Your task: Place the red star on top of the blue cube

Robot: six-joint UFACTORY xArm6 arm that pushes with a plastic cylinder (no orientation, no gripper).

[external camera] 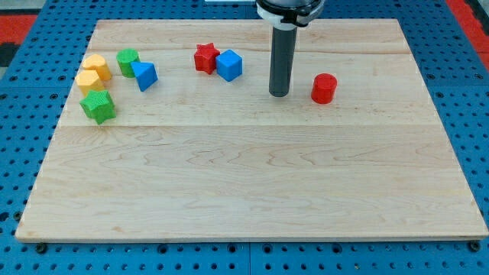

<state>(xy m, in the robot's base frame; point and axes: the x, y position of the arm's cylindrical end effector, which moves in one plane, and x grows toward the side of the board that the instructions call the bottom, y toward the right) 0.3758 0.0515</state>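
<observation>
The red star [205, 58] lies near the view's top, left of centre, touching the left side of the blue cube [229, 65]. My tip [279, 93] rests on the board to the right of the blue cube, about a cube's width and a half away, and left of a red cylinder [324, 88]. The tip touches no block.
At the view's left stands a cluster: a green cylinder [127, 62], a blue triangular block [144, 75], two yellow blocks [97, 66] [88, 82] and a green star [98, 105]. The wooden board [244, 191] lies on a blue pegboard.
</observation>
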